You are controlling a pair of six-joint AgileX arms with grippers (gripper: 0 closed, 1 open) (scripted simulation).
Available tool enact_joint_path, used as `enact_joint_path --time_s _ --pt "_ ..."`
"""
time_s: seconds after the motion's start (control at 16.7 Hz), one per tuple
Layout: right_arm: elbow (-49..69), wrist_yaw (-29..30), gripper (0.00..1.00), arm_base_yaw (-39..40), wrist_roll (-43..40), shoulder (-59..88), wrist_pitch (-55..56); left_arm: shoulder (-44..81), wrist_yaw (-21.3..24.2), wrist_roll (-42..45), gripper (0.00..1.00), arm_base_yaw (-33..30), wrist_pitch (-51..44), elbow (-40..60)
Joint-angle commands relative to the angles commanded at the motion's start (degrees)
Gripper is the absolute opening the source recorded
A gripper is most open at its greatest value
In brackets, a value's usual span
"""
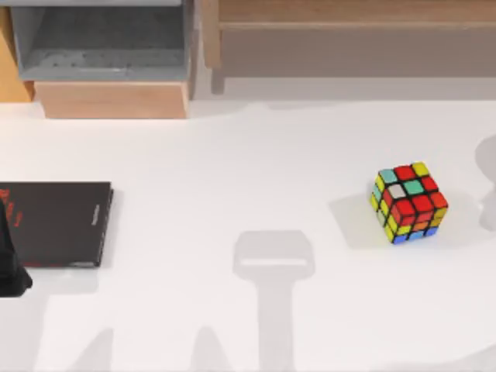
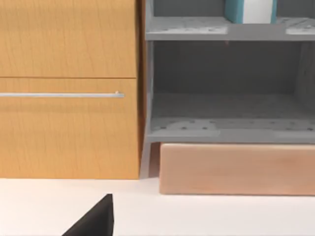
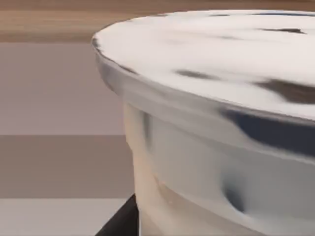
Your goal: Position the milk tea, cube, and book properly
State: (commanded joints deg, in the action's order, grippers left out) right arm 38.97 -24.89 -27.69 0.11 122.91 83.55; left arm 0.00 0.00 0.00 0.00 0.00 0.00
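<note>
The cube (image 1: 408, 203) sits on the white table at the right, red face up, with nothing touching it. The milk tea (image 3: 211, 147), a pale cup with a shiny silver lid, looms very close in the right wrist view, and one dark finger (image 3: 120, 222) of my right gripper lies against its wall. A teal and white box stands upright on an upper grey shelf in the left wrist view. A dark part of my left arm (image 1: 11, 267) shows at the table's left edge, beside a thin black book.
The thin black book (image 1: 54, 223) with red marks lies flat at the left. A grey shelf unit (image 1: 101, 39) on a wooden base stands at the back left, beside a wooden drawer front (image 2: 69, 88). A wooden shelf (image 1: 349, 31) runs along the back right.
</note>
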Motion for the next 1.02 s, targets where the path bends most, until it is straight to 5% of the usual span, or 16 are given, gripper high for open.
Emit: enact_joint_path --time_s 0.12,1.02 --pt "0.00 0.00 1.00 0.00 0.00 0.00 0.00 0.00 0.00 0.00 1.00 0.00 0.00 0.00" --pt "-6.37 -2.57 1.00 -2.47 0.01 -2.28 4.14 0.00 0.00 0.00 1.00 0.00 0.00 0.00"
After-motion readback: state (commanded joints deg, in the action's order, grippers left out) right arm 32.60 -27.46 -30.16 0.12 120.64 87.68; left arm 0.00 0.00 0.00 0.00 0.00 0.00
